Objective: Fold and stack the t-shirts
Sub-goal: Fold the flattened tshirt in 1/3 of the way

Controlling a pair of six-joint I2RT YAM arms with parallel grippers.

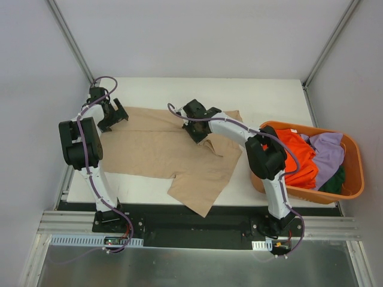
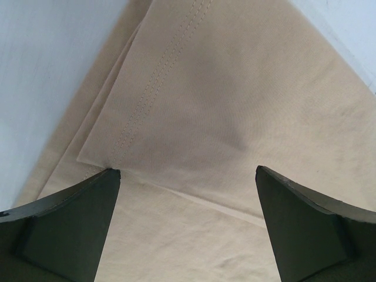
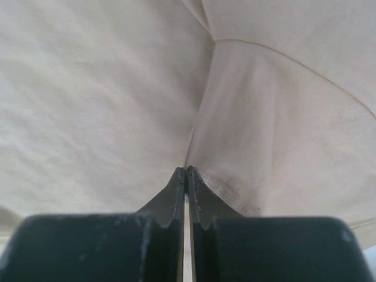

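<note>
The tan t-shirt (image 1: 161,152) lies spread on the white table (image 1: 263,95), one part hanging over the front edge. My left gripper (image 1: 114,116) is open at the shirt's far left edge. In the left wrist view the gripper (image 2: 188,176) has its jaws wide apart over a folded, stitched hem (image 2: 235,88), holding nothing. My right gripper (image 1: 197,133) is shut on the tan cloth near the shirt's far middle. In the right wrist view the gripper (image 3: 186,170) pinches a crease of the shirt (image 3: 88,106). The orange (image 1: 296,158), lavender (image 1: 328,152) and dark green (image 1: 335,179) t-shirts lie heaped together.
An orange plastic basket (image 1: 359,170) at the right of the table holds the heaped shirts. Grey walls close in the table on the left, back and right. A metal rail runs along the near edge by the arm bases.
</note>
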